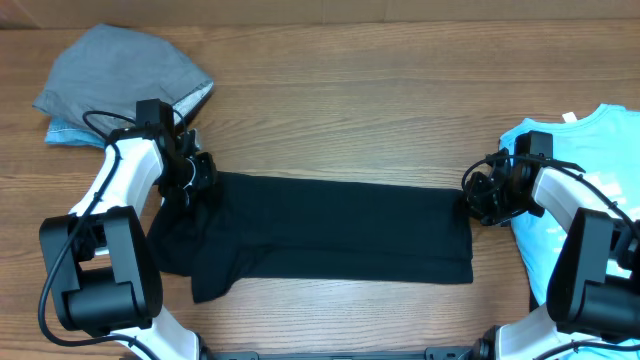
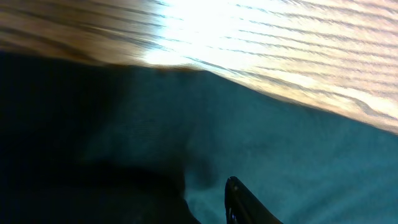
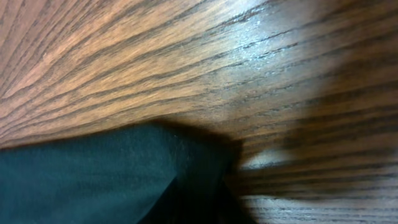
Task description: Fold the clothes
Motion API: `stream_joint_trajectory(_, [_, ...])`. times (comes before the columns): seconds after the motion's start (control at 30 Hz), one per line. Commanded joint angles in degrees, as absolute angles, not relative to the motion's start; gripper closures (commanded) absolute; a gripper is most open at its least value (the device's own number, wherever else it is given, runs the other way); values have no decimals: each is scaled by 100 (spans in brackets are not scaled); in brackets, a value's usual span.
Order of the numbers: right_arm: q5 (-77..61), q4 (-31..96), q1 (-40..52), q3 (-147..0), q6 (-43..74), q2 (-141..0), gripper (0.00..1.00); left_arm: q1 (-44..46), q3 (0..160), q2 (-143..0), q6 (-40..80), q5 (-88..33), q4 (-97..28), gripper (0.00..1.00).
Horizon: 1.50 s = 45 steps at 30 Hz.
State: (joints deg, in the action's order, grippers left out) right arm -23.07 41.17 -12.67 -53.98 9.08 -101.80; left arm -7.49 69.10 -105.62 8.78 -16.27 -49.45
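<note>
- The black T-shirt (image 1: 330, 230) lies flat on the wooden table (image 1: 350, 90), across the centre of the overhead frame. It is folded into a long band running left to right, and its left end is bunched and wider.
- The left gripper (image 1: 195, 185) is at the upper left corner of the black T-shirt, over the bunched end and touching the cloth.
- Left gripper state: partly open. The left wrist view shows only dark cloth, a strip of table and one dark fingertip (image 2: 239, 199) at the lower edge.
- The right gripper (image 1: 475, 200) is at the upper right corner of the black T-shirt.
- Right gripper state: nearly closed. The right wrist view shows a corner of the shirt on the wood grain, with dark fingertips at the lower edge.
- The light blue T-shirt (image 1: 590, 170) with white print lies at the right edge of the overhead frame, partly under the right arm.
- A grey garment (image 1: 125, 70) lies in the upper left of the overhead frame.
</note>
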Motion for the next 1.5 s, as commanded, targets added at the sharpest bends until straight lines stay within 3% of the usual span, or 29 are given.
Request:
stream_joint_trajectory(0.0, [-2106,4051,-1260,-5356,954,-10232,88,-714,7030,-10248,572,-2239,-4989,66])
stream_joint_trajectory(0.17, [-2106,3994,-1260,-5356,956,-10232,88,-714,7030,-10186,429,-2294,-5011,68])
stream_joint_trajectory(0.23, [-2106,3988,-1260,-5356,956,-10232,88,-714,7028,-10189,331,-2222,-5004,85])
stream_joint_trajectory(0.3, [-2104,3990,-1260,-5356,956,-10232,88,-720,7028,-10189,346,-1872,-4871,96])
stream_joint_trajectory(0.73, [-2018,3992,-1260,-5356,956,-10232,89,-720,7028,-10189,469,-508,-4101,96])
stream_joint_trajectory(0.77, [-2018,3994,-1260,-5356,956,-10232,88,-720,7028,-10189,475,-438,-4084,95])
stream_joint_trajectory(0.8, [-2018,3994,-1260,-5356,956,-10232,88,-720,7028,-10189,475,-427,-4080,86])
stream_joint_trajectory(0.87, [-2018,3994,-1260,-5356,956,-10232,88,-720,7028,-10189,491,-622,-4117,62])
stream_joint_trajectory(0.9, [-2018,3992,-1260,-5356,958,-10232,88,-720,7028,-10186,482,-1061,-4287,44])
stream_joint_trajectory(0.93, [-2018,3994,-1260,-5356,956,-10232,88,-720,7028,-10186,451,-1247,-4410,37])
stream_joint_trajectory(1.03, [-2018,3997,-1260,-5356,958,-10232,88,-720,7028,-10189,419,-1380,-4825,33])
stream_joint_trajectory(1.1, [-2018,3997,-1260,-5356,958,-10232,88,-718,7011,-10189,342,-1354,-5002,38])
stream_joint_trajectory(1.23, [-2018,3992,-1260,-5356,958,-10232,88,-711,6884,-10189,272,-1332,-5083,62])
stream_joint_trajectory(1.27, [-2018,3992,-1260,-5356,958,-10232,88,-711,6847,-10189,274,-1332,-5118,69])
stream_joint_trajectory(1.33, [-2018,3997,-1260,-5356,958,-10232,88,-711,6820,-10189,274,-1330,-5168,94])
stream_joint_trajectory(1.47, [-2018,3994,-1260,-5356,958,-10232,88,-757,6838,-10186,355,-1129,-4952,96])
